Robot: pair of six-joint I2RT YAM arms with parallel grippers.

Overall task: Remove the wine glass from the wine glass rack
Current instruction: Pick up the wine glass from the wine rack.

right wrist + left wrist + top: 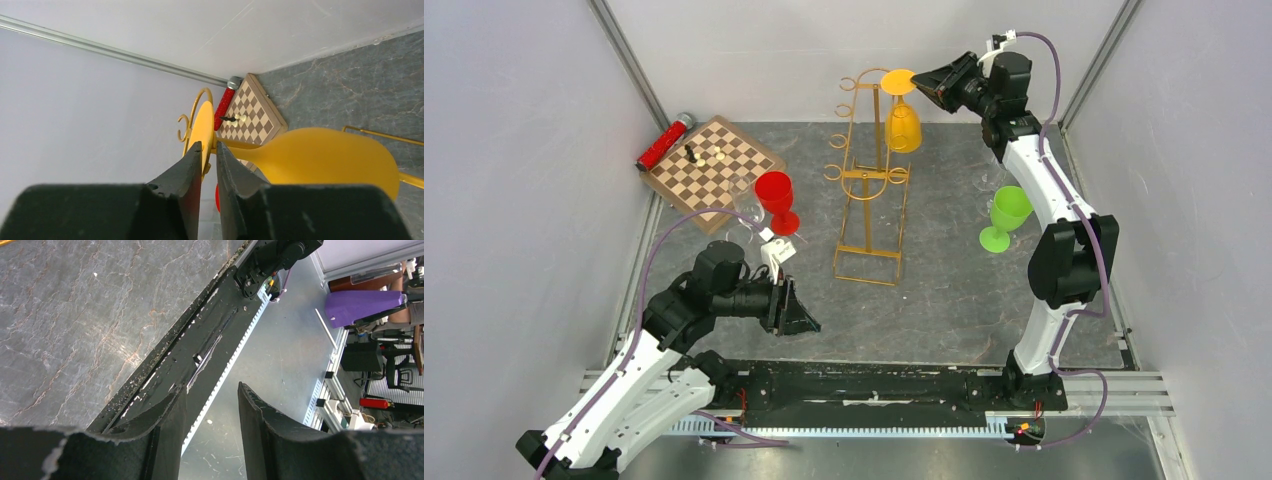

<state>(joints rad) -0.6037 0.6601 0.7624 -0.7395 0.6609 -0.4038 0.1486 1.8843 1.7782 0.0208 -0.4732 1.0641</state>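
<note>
A yellow wine glass (pixel 904 128) hangs upside down from the top of the gold wire wine glass rack (pixel 869 190), its round foot (pixel 898 81) uppermost. My right gripper (pixel 927 83) reaches in from the right at the height of the foot. In the right wrist view its fingers (pixel 208 145) pinch the thin edge of the foot (pixel 204 117), and the bowl (pixel 325 155) lies to the right. My left gripper (pixel 809 318) hovers high near the front edge, open and empty (pixel 212 387), looking down on the black base rail (pixel 200 355).
A red glass (pixel 776 200) stands left of the rack and a green glass (pixel 1006 215) to its right, beside my right arm. At the back left corner lie a chessboard (pixel 714 165) with a few pieces and a red cylinder (pixel 664 143). Grey walls enclose the table.
</note>
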